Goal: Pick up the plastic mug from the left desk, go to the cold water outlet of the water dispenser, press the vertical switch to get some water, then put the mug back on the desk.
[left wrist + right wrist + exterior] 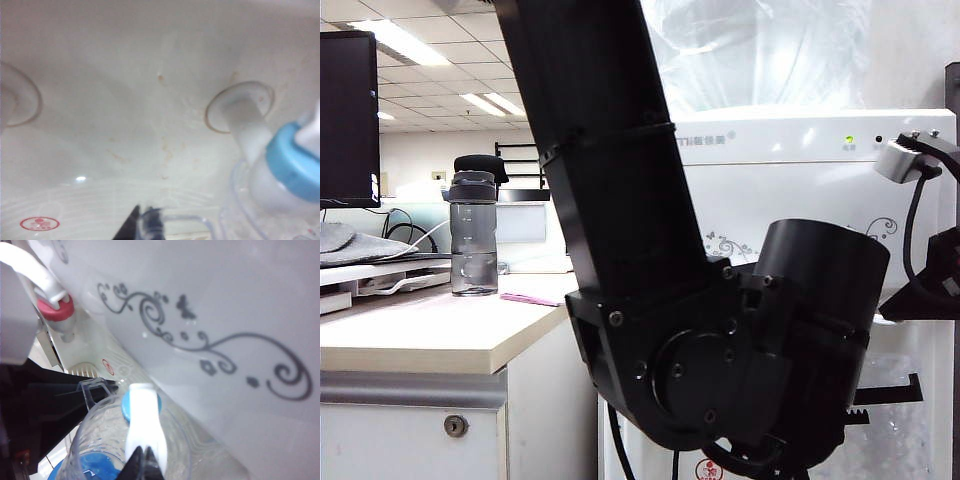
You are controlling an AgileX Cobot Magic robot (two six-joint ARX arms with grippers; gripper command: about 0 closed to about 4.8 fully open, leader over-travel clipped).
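In the left wrist view my left gripper (pixel 143 226) is shut on the thin clear handle (pixel 186 219) of the plastic mug (pixel 239 212). The mug sits right under the cold water outlet (pixel 294 167) with its blue collar. The right wrist view looks down on the same mug (pixel 92 440), its handle (pixel 95 386) and the black left gripper (pixel 50 400) holding it. My right gripper (pixel 143 463) is shut, its tips against the long white lever (pixel 142 422) above the blue collar (pixel 126 407). The water dispenser (pixel 790 190) stands behind my left arm (pixel 620 200). Whether water runs I cannot tell.
The red-collared tap (pixel 54 310) is beside the cold one. The left desk (pixel 430 335) carries a smoky-grey bottle (pixel 474 235) with a black cap, with a monitor (pixel 347 120) to the left of it. My right arm (pixel 932 285) shows at the right edge. The dispenser front bears grey swirls (pixel 200 347).
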